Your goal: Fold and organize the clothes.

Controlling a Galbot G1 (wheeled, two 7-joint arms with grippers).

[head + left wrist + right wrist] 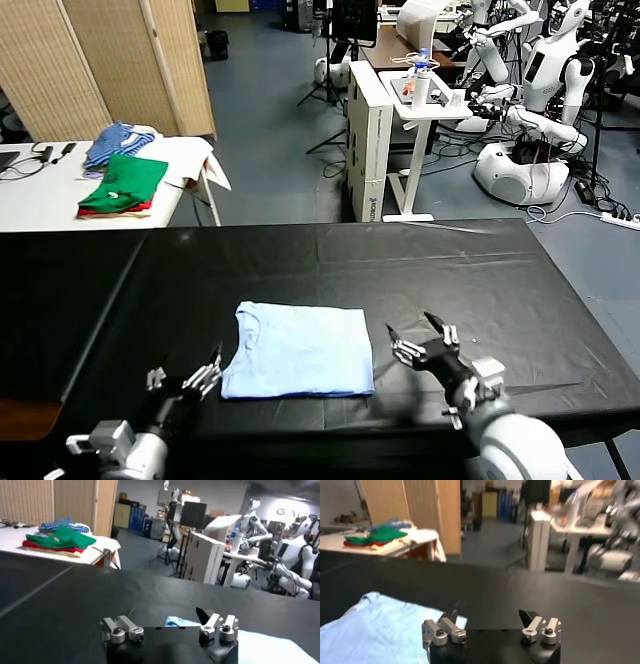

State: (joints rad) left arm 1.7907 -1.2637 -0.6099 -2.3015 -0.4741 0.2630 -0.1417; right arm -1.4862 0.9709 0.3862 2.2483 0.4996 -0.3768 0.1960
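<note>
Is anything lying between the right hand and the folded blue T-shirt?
Nothing: in the head view only bare black table cover separates the open right hand from the T-shirt.

One T-shirt [298,350], two end effectors [422,342]

Head camera looks forward and down from above the black table [480,280], taking in most of the top and the lab floor at twelve o'clock. Each wrist camera sits low, close behind its own fingers, facing across the table. All three share the T-shirt [298,350] (partly) and the white side table [40,195] at ten o'clock.
</note>
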